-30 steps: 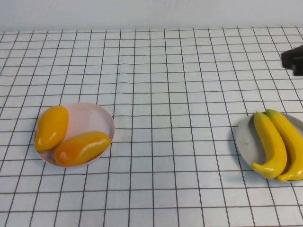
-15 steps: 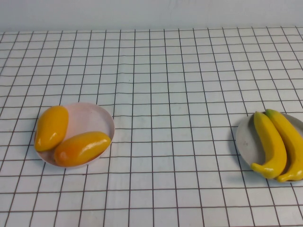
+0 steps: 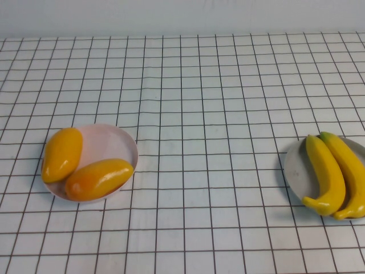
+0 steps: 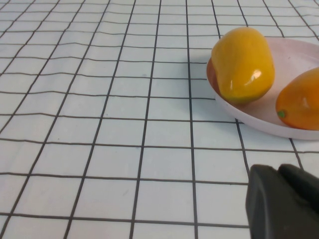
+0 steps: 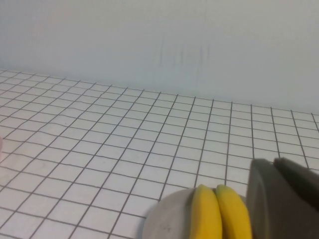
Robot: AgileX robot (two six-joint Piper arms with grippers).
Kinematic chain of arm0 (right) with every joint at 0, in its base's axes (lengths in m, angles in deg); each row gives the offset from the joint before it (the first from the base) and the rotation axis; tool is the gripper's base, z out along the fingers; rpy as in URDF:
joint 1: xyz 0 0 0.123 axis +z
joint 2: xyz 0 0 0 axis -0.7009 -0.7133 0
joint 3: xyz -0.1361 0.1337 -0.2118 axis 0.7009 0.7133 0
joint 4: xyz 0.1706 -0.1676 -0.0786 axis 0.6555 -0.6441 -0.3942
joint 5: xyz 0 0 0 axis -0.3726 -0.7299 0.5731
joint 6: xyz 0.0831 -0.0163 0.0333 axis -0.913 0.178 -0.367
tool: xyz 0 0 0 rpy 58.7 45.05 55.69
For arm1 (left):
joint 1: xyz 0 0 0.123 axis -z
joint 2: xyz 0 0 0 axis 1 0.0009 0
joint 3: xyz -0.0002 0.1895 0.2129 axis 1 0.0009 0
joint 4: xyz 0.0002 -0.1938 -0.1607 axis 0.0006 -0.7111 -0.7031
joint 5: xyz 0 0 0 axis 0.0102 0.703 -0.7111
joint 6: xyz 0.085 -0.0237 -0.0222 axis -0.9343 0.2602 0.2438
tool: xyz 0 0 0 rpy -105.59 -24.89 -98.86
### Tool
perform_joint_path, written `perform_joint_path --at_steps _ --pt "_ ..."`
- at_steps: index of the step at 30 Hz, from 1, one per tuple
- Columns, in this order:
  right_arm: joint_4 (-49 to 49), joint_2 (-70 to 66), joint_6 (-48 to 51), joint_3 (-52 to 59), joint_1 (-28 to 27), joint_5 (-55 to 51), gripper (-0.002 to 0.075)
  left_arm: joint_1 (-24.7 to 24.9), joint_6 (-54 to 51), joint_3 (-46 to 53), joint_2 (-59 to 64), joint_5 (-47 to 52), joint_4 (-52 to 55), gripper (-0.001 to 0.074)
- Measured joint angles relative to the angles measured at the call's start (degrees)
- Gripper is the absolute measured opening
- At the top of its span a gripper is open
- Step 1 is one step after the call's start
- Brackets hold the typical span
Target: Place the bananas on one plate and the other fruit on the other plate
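Two bright yellow bananas (image 3: 325, 174) (image 3: 349, 171) lie side by side on the pale grey plate (image 3: 296, 168) at the right. Two orange-yellow mango-like fruits (image 3: 61, 154) (image 3: 98, 179) lie on the pale pink plate (image 3: 111, 142) at the left. Neither gripper shows in the high view. In the left wrist view my left gripper (image 4: 279, 172) is shut and empty over the cloth, a little short of the pink plate (image 4: 259, 119) and its fruit (image 4: 244, 64). In the right wrist view my right gripper (image 5: 273, 164) is shut and empty beside the bananas (image 5: 207, 214) on the grey plate (image 5: 167, 219).
A white cloth with a black grid (image 3: 199, 114) covers the table between the plates. A plain pale wall (image 5: 159, 40) rises behind the table's far edge.
The right gripper, seen at the right edge of the high view a second ago, has drawn out of that view. The fruit and plates have not moved.
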Motion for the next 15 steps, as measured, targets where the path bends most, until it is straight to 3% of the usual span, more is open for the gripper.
perform_joint_path --at_steps 7,15 --pt "0.47 0.0 -0.39 10.78 0.0 14.12 -0.0015 0.0 0.0 0.0 0.0 0.0 0.0 -0.0001" --pt "-4.69 7.44 -7.7 17.2 -6.12 10.38 -0.0015 0.0 0.0 0.0 0.0 0.0 0.0 -0.0001"
